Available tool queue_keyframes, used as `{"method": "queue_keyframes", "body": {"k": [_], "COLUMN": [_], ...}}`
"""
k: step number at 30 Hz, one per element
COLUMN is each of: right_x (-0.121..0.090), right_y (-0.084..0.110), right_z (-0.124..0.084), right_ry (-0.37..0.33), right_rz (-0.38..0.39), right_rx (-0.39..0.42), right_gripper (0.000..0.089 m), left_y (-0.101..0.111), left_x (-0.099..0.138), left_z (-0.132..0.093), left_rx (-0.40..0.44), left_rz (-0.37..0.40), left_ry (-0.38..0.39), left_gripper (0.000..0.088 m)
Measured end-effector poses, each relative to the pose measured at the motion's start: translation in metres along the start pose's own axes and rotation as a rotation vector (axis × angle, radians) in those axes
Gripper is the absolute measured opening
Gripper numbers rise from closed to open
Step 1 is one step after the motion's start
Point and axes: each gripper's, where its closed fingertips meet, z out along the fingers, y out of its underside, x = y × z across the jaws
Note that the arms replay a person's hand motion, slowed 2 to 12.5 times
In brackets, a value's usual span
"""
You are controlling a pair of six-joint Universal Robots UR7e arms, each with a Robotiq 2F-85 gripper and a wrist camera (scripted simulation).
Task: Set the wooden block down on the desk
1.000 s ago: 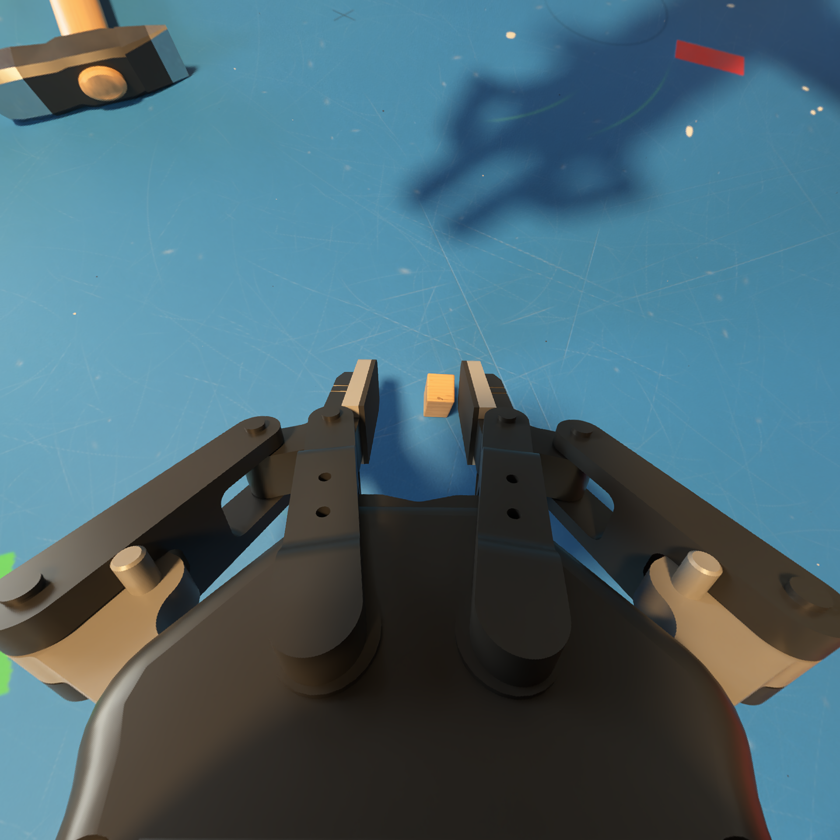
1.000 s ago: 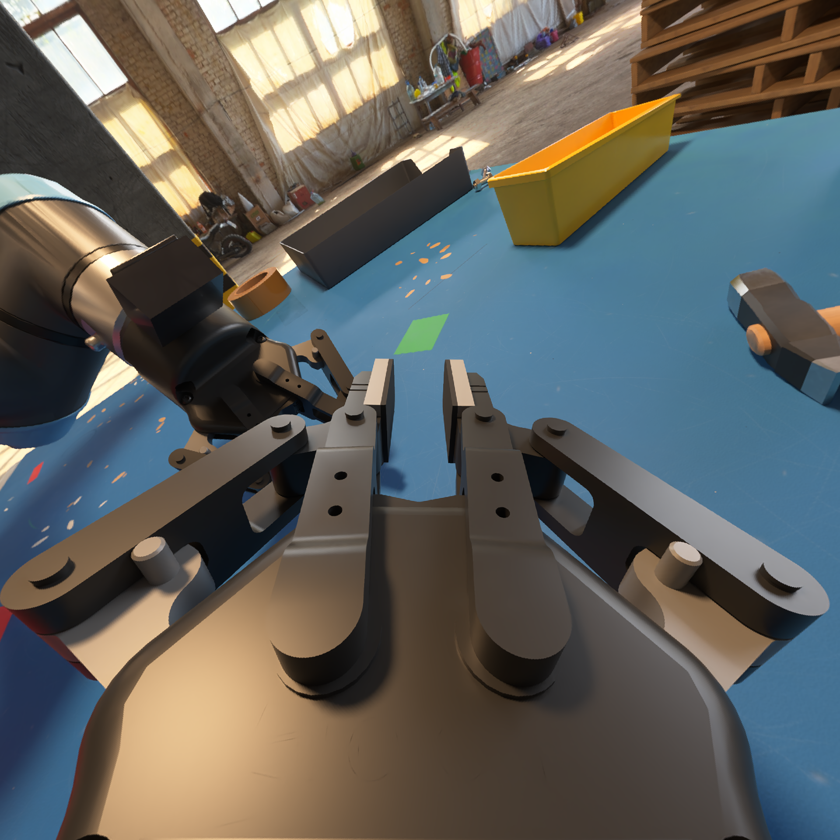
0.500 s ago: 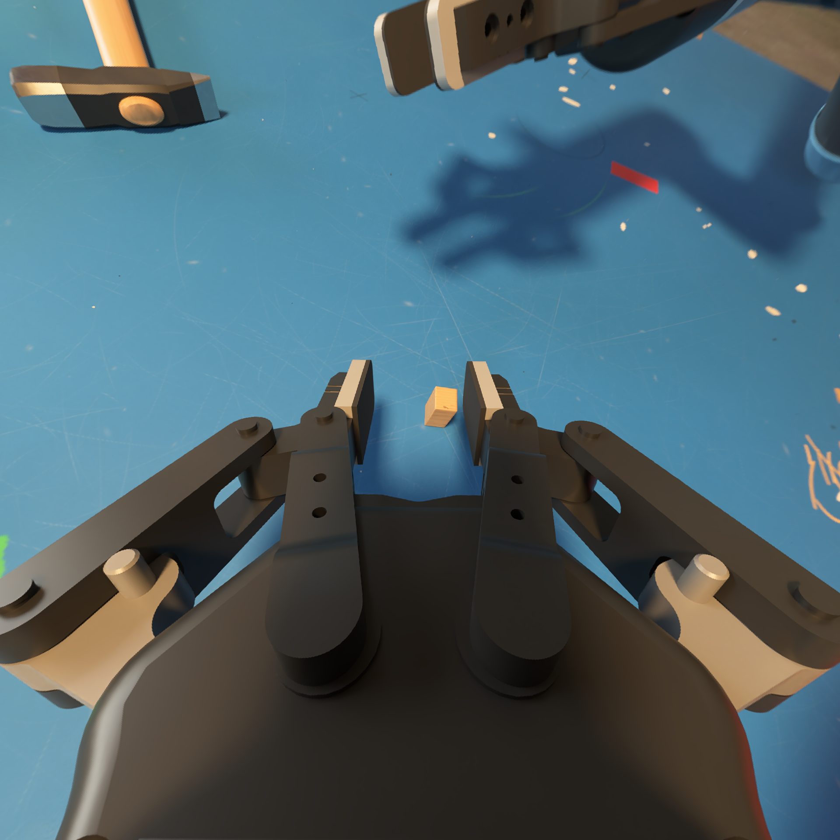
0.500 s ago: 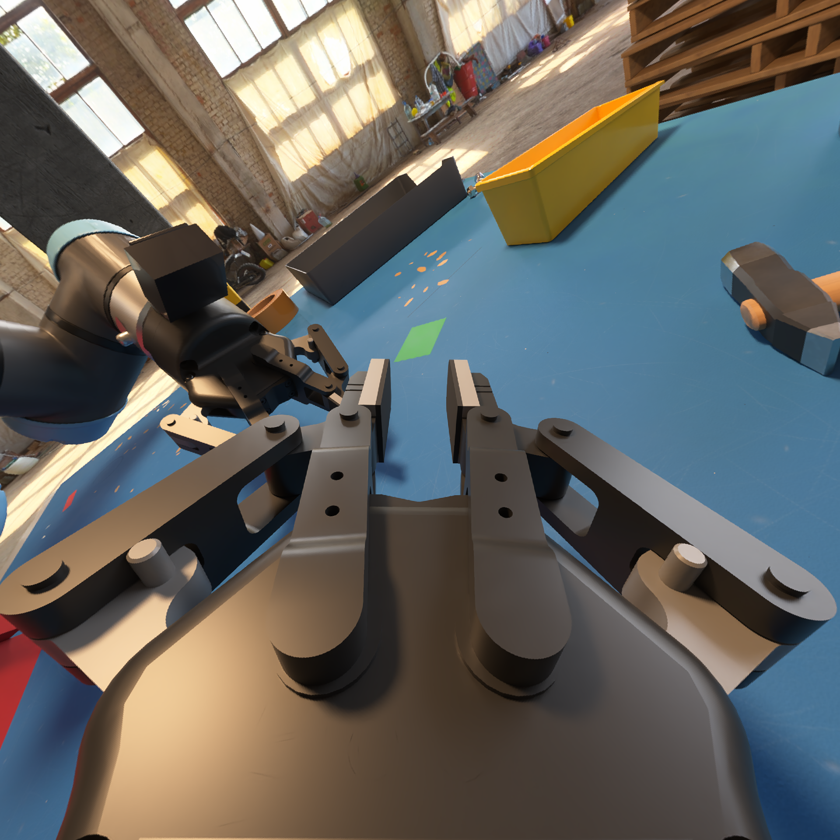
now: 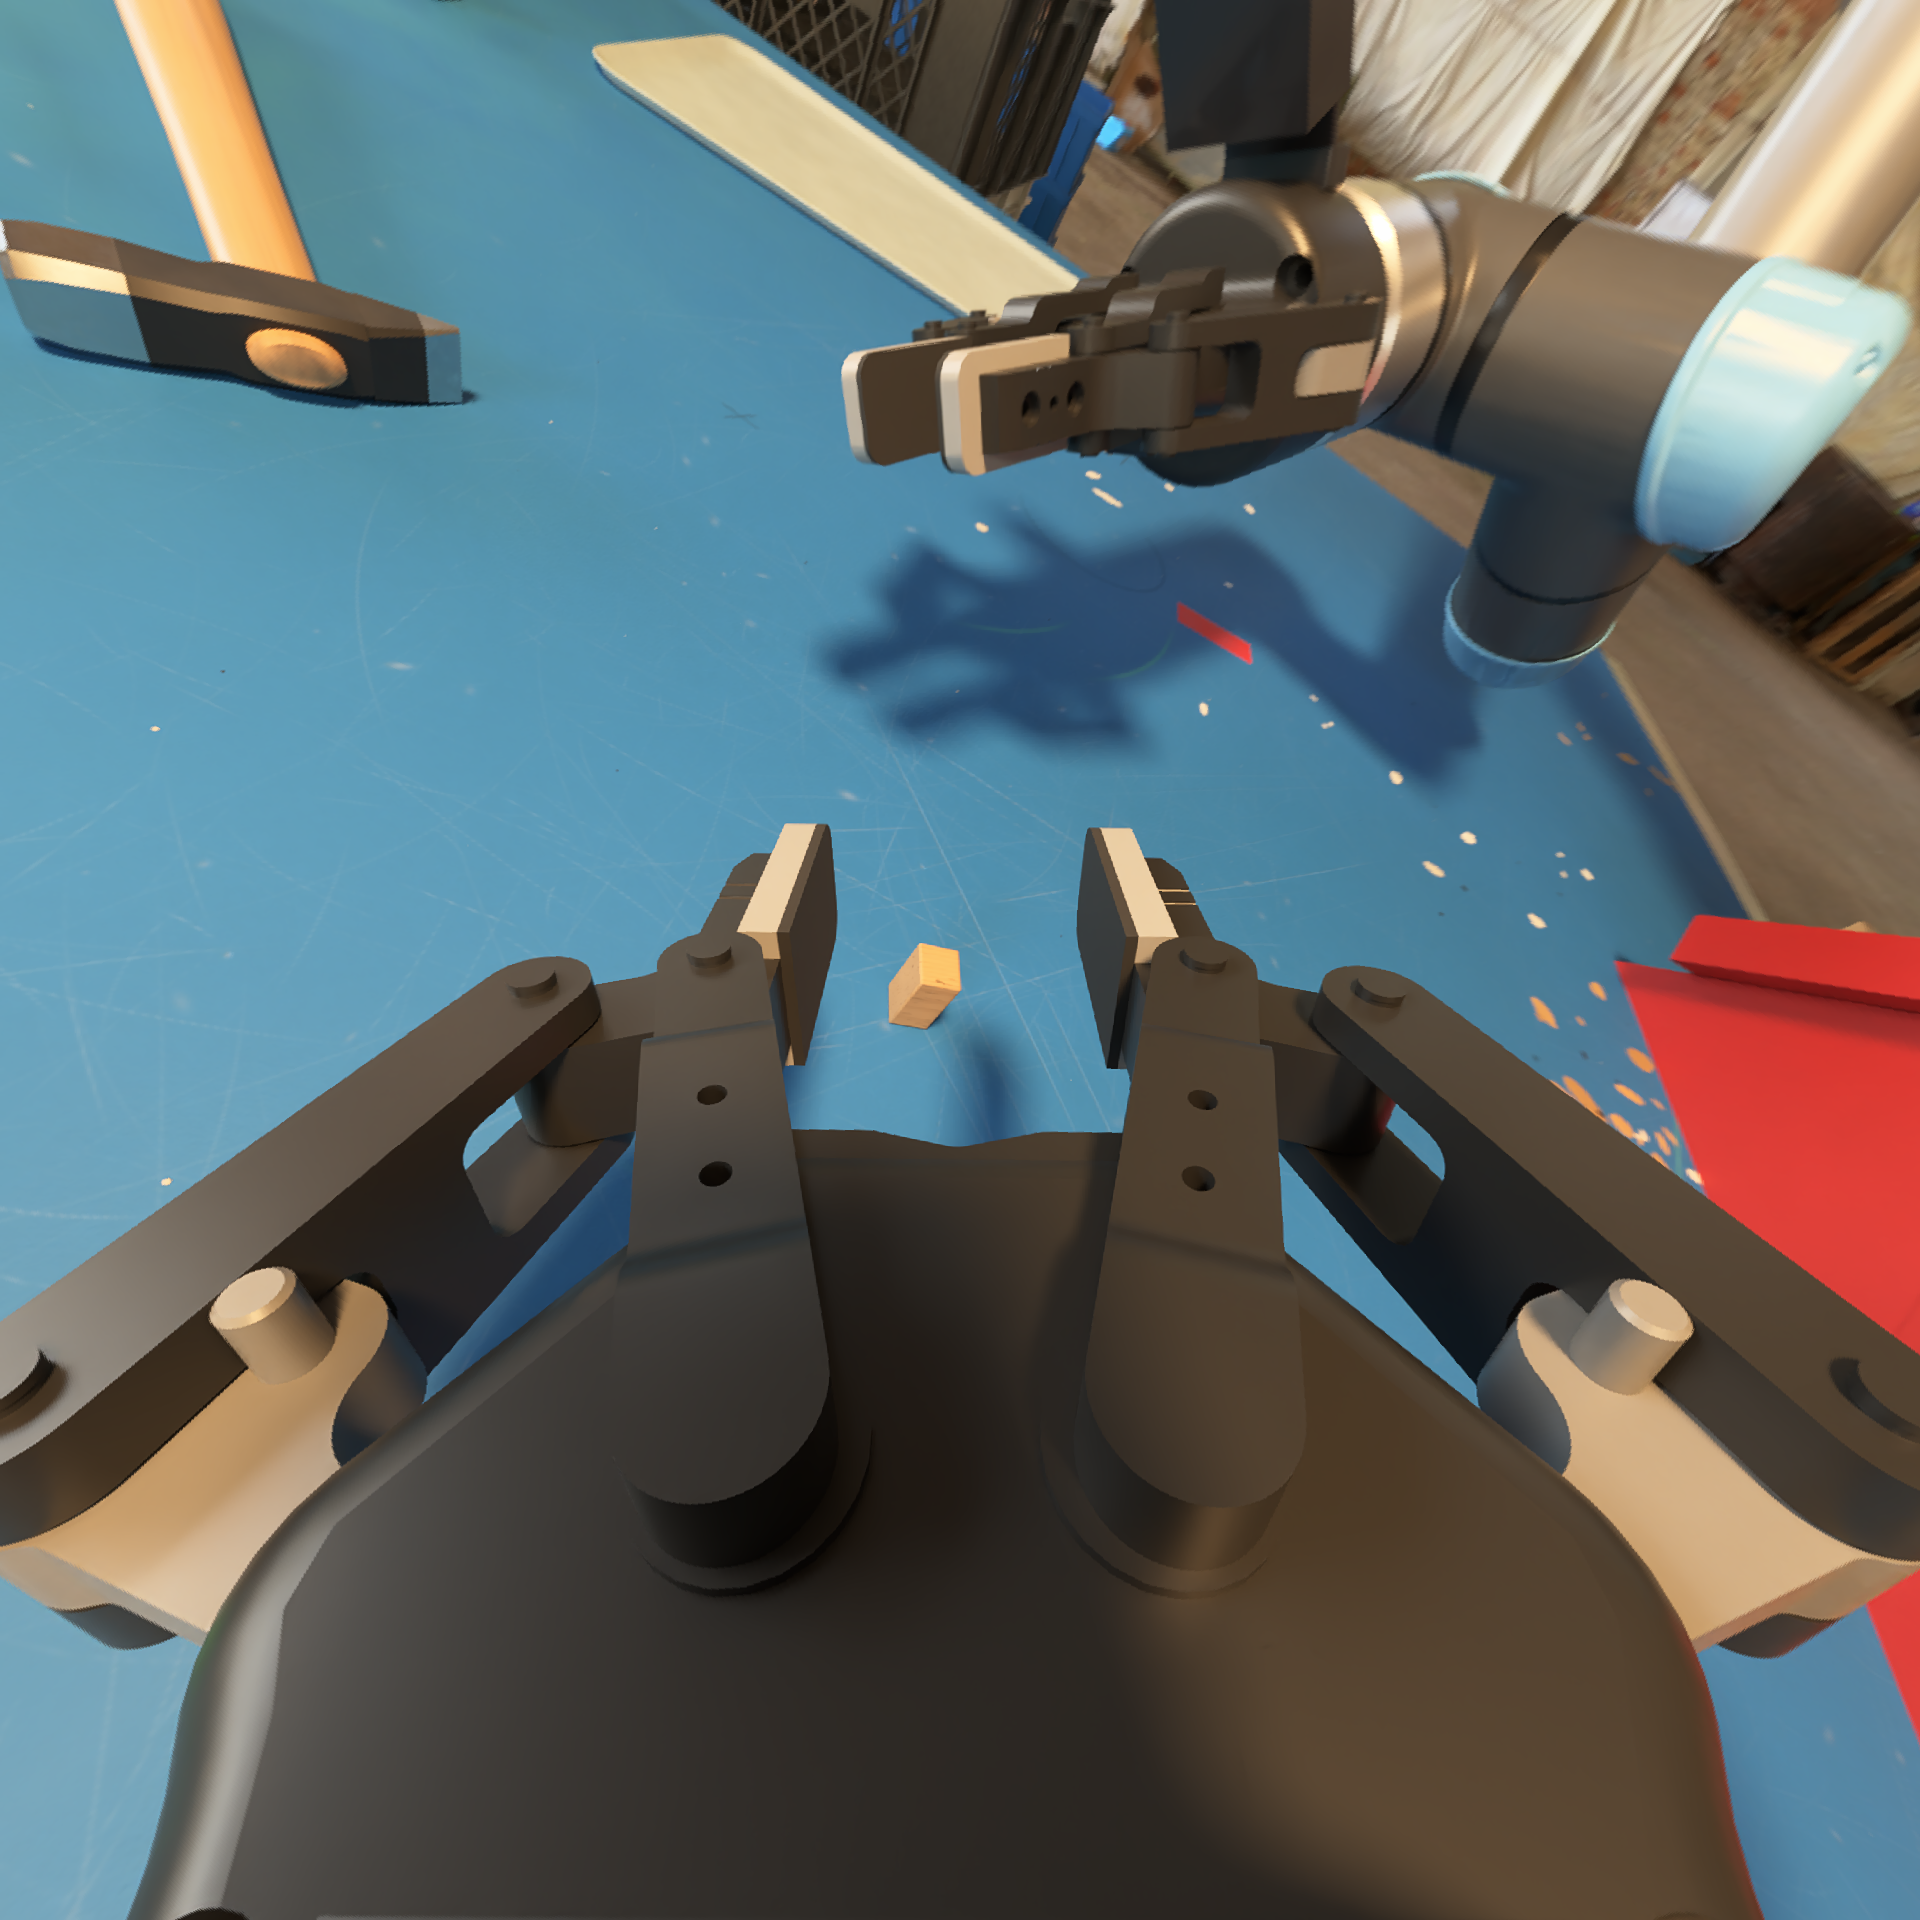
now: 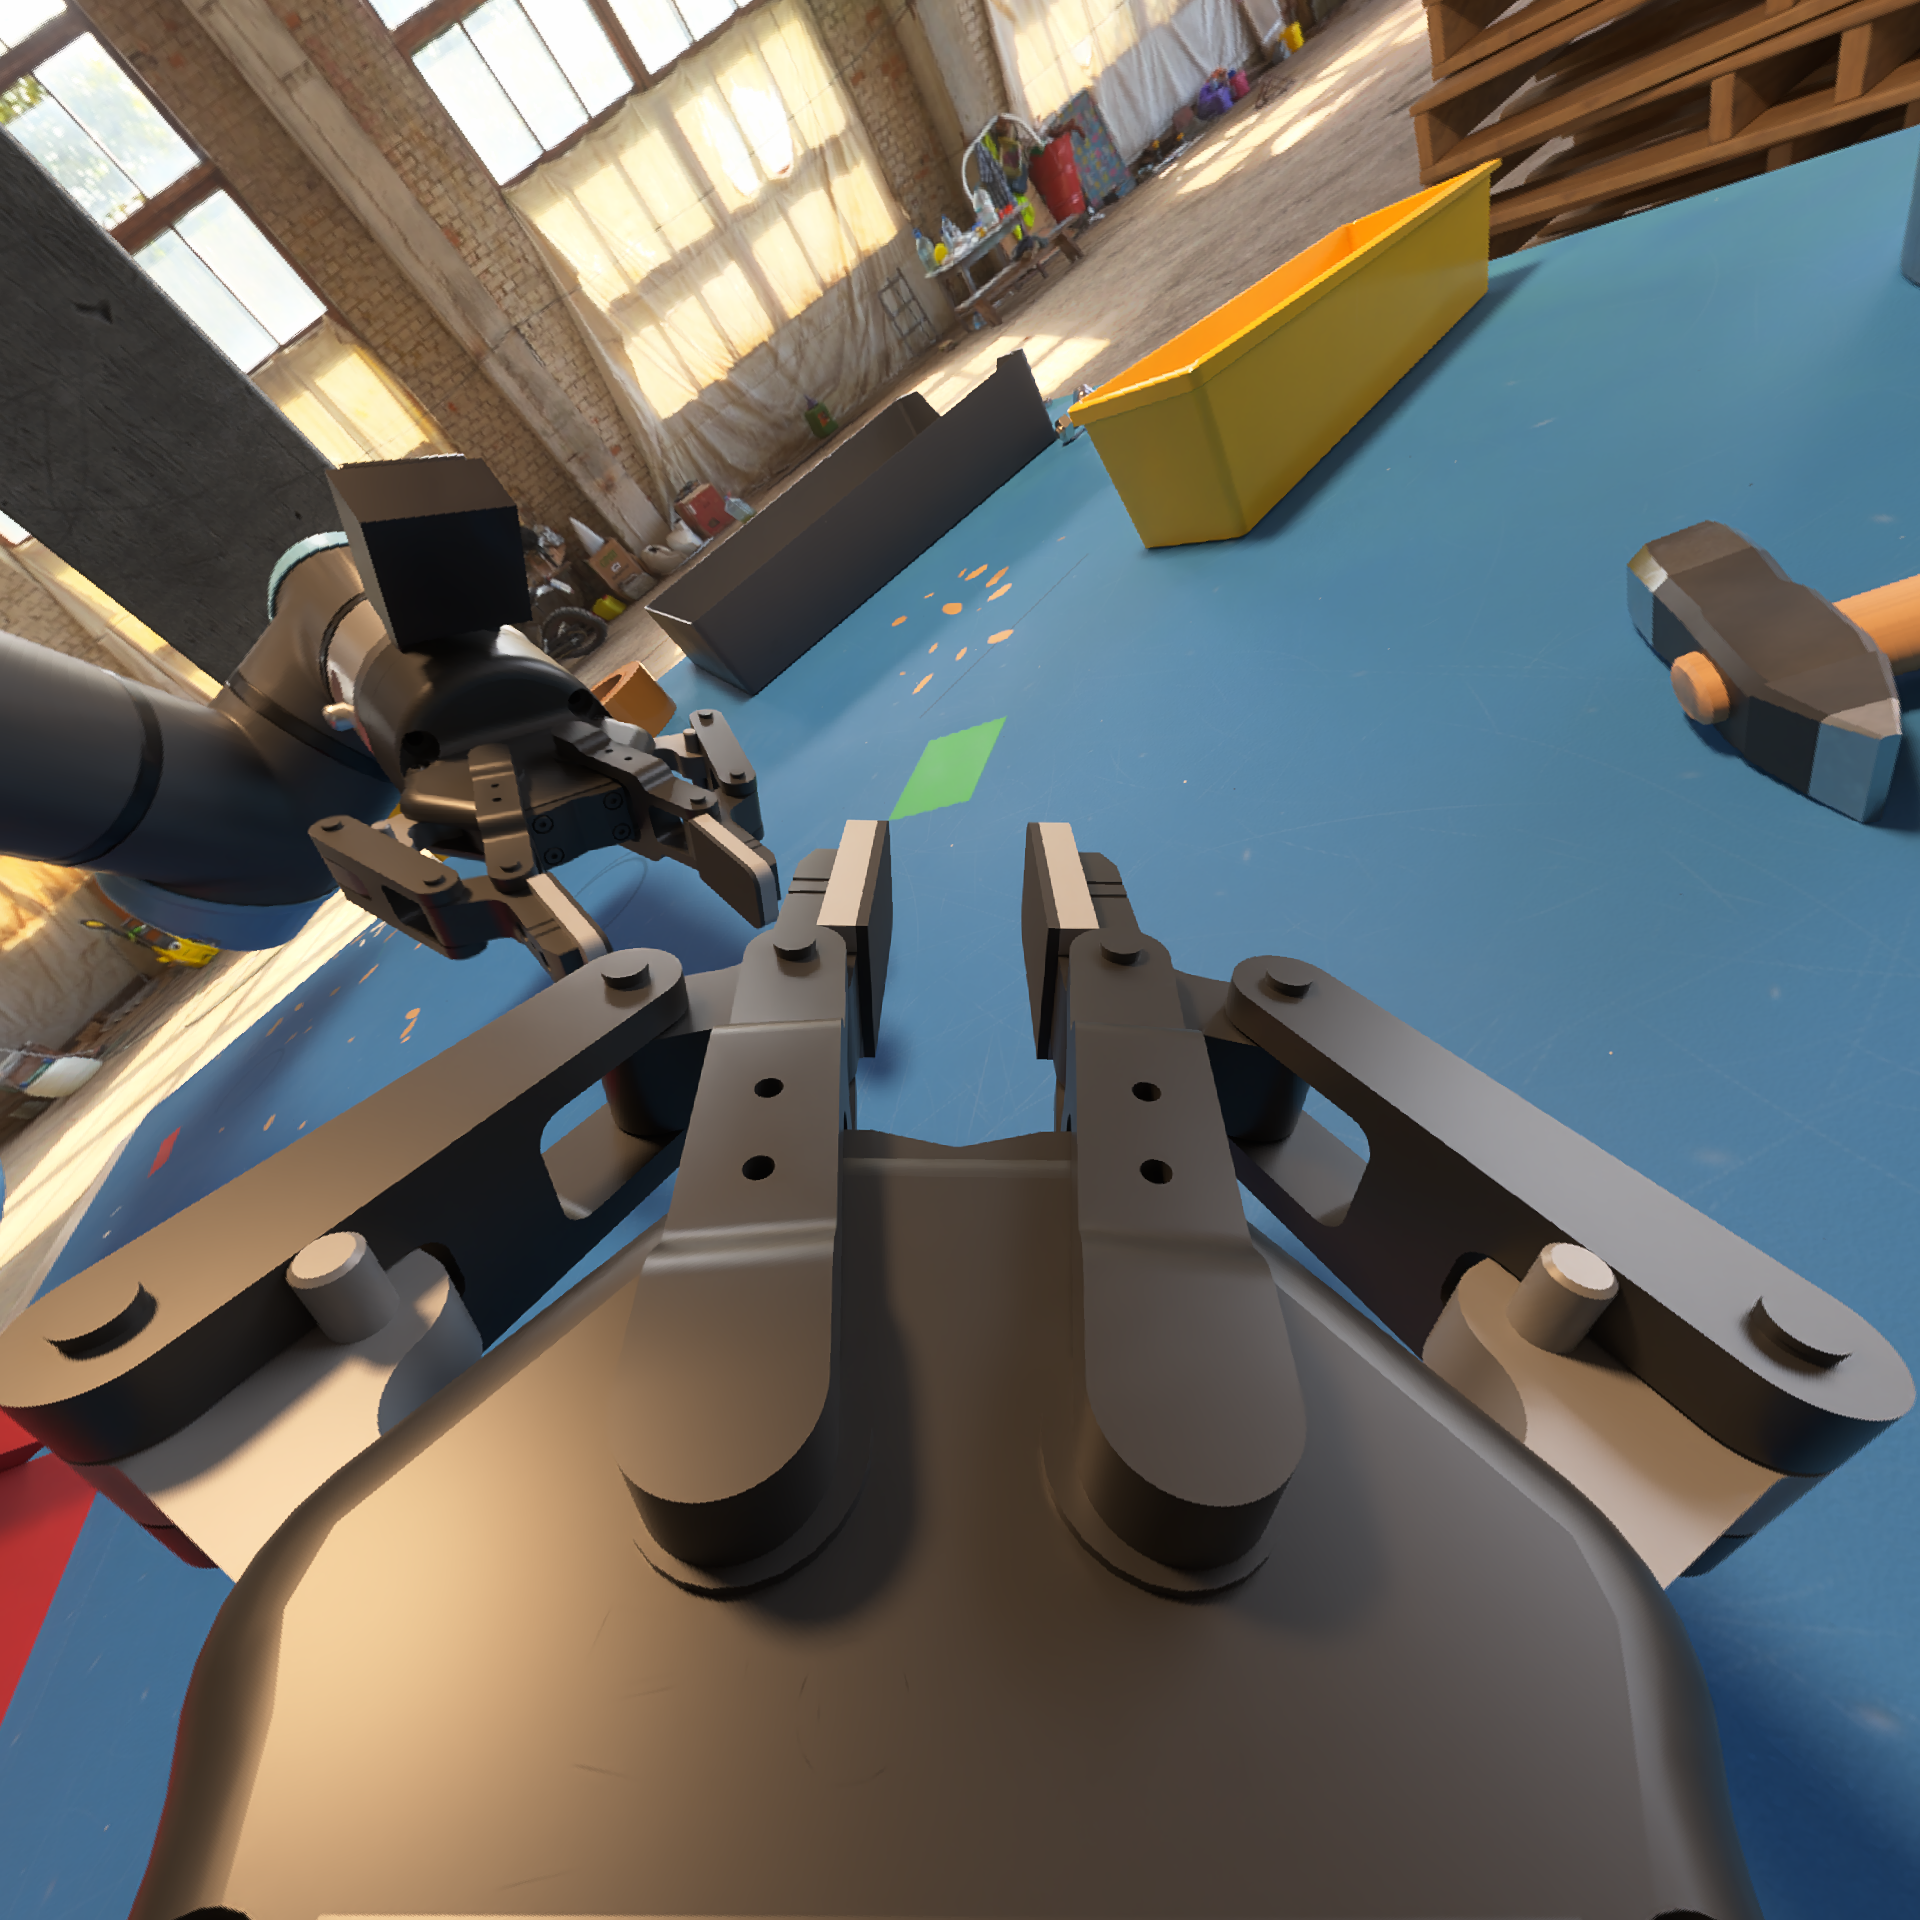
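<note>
The small wooden block [image 5: 923, 985] lies on the blue desk [image 5: 520, 727], free of both grippers. My left gripper [image 5: 956, 883] is open and empty. It hangs well above the block, which shows between its fingers. It also shows in the right wrist view [image 6: 665, 904], at the left, jaws spread. My right gripper [image 6: 956, 873] is open with a narrow gap and holds nothing. It hovers over the desk. In the left wrist view it shows side-on [image 5: 904, 405] at the upper right, beyond the block. The block is hidden in the right wrist view.
A hammer [image 5: 239, 332] lies at the far left in the left wrist view, at the right edge in the right wrist view [image 6: 1766, 665]. A yellow bin [image 6: 1299, 384] and a dark grey bin [image 6: 862, 540] stand at the desk's far edge. A red mat [image 5: 1787, 1091], a pale plank [image 5: 831, 166] and a green patch [image 6: 945, 769] lie on the desk.
My left gripper has risen away from the block and opened wider; the block stays on the desk. The right gripper has come into the left wrist view.
</note>
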Motion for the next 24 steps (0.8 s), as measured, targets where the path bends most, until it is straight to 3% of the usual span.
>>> {"method": "queue_keyframes", "body": {"k": [6,11,19,24], "right_x": [0.0,0.0,0.0,0.0], "right_y": [0.002,0.003,0.005,0.007], "right_z": [0.001,0.001,0.002,0.003], "right_ry": [-0.003,-0.009,-0.012,-0.009], "right_rz": [-0.001,-0.003,-0.01,-0.017], "right_rx": [-0.007,-0.013,-0.024,-0.03], "right_gripper": [0.0232,0.0233,0.0233,0.0232], "left_y": [-0.006,-0.012,-0.022,-0.026], "left_x": [0.004,0.002,-0.009,-0.021], "left_z": [-0.009,-0.016,-0.029,-0.039], "left_rx": [0.049,0.092,0.154,0.185], "left_rz": [-0.037,-0.051,-0.06,-0.059], "left_ry": [0.067,0.081,0.046,-0.019], "left_gripper": [0.0471,0.0488,0.0489,0.0483]}}
